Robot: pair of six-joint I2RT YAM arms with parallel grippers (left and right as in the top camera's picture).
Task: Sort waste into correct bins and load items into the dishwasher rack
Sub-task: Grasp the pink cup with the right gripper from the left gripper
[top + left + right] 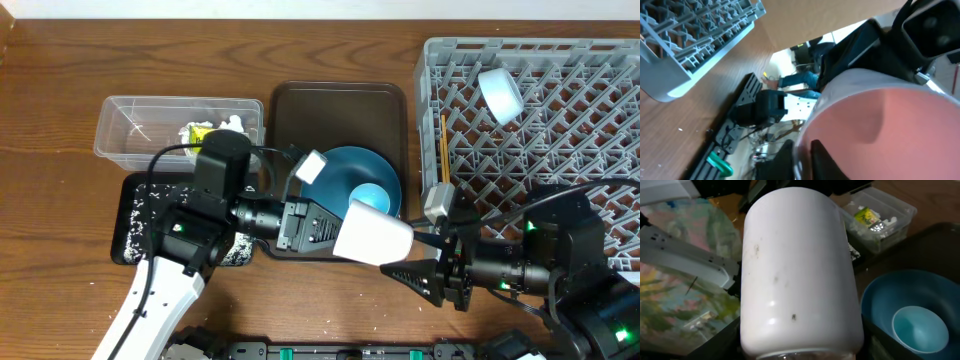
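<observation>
Dropping was what I feared if left gripper [802,161], pinching the white cup [372,235] by its rim, loosened while right gripper [412,255] clasped weakly.

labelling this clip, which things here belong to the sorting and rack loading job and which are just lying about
Job: white cup, blue plate, small blue cup, bowl, chopsticks, wrapper, tissue, rice, clear tub, black tray, rack.
Lying about: brown tray, only a rest for the plate.
</observation>
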